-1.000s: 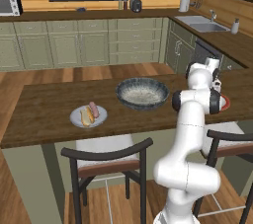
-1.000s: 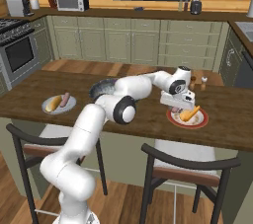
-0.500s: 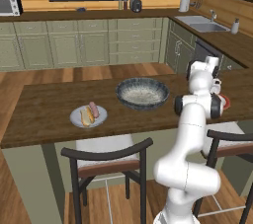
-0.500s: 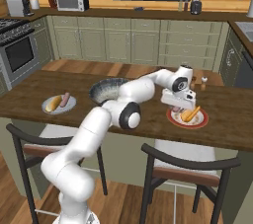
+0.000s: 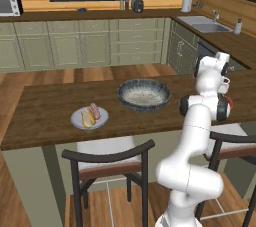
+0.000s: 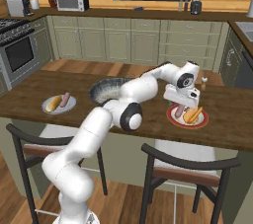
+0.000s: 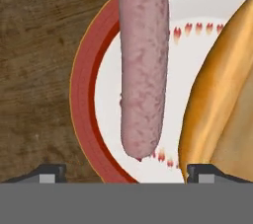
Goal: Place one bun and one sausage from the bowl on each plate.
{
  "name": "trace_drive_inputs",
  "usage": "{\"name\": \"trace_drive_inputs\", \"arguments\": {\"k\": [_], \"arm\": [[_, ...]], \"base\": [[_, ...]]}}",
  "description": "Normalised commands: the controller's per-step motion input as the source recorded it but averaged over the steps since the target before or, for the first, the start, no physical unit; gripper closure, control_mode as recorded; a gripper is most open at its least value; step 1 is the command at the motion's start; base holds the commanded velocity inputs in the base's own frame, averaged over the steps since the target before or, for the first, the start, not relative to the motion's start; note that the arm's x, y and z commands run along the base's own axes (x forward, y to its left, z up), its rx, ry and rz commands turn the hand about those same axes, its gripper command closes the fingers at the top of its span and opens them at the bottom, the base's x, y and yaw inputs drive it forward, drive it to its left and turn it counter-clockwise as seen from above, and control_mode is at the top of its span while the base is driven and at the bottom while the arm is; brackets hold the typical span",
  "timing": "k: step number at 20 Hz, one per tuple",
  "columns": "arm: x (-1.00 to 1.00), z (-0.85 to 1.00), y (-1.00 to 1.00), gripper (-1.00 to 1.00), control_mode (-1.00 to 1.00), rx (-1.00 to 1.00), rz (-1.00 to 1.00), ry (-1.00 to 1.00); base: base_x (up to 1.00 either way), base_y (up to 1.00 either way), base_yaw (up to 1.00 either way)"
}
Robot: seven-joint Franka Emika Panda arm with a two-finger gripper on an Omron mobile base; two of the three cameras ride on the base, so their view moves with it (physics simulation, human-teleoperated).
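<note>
My gripper hangs open just above the white plate with the red-orange rim. In the hand view its tips stand wide apart, with a pinkish sausage lying free on the plate between them. A yellow-orange bun lies beside it; in the right base view both sausage and bun rest on that plate. At the left of the counter the light grey plate carries a bun and a sausage. The speckled bowl stands mid-counter between the plates.
The plates and bowl stand on a dark wooden counter. Two dark chairs are pushed up to its near edge. A small shaker stands behind the red-rimmed plate. Kitchen cabinets line the far wall.
The gripper has opened over the red-rimmed plate and the sausage it was shut on now lies loose on the plate. The arm has shifted a little to the right.
</note>
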Motion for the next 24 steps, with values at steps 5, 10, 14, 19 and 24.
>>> {"name": "trace_drive_inputs", "arguments": {"k": [5,10,14,19,24], "arm": [[-1.00,0.00,0.92,-1.00,-1.00,0.00,0.00,-0.14],[-0.91,0.71,1.00,-1.00,-1.00,-0.13,-0.01,-0.30],[-0.65,0.93,1.00,-1.00,-1.00,-0.22,0.05,-0.28],[-0.56,0.79,1.00,-1.00,-1.00,-0.22,0.17,-0.19],[-0.31,0.05,1.00,-1.00,-1.00,-0.23,0.18,-0.03]], "base": [[0.00,0.00,0.00],[0.00,0.00,0.00],[0.00,0.00,0.00],[0.00,0.00,0.00],[0.00,0.00,0.00]]}}
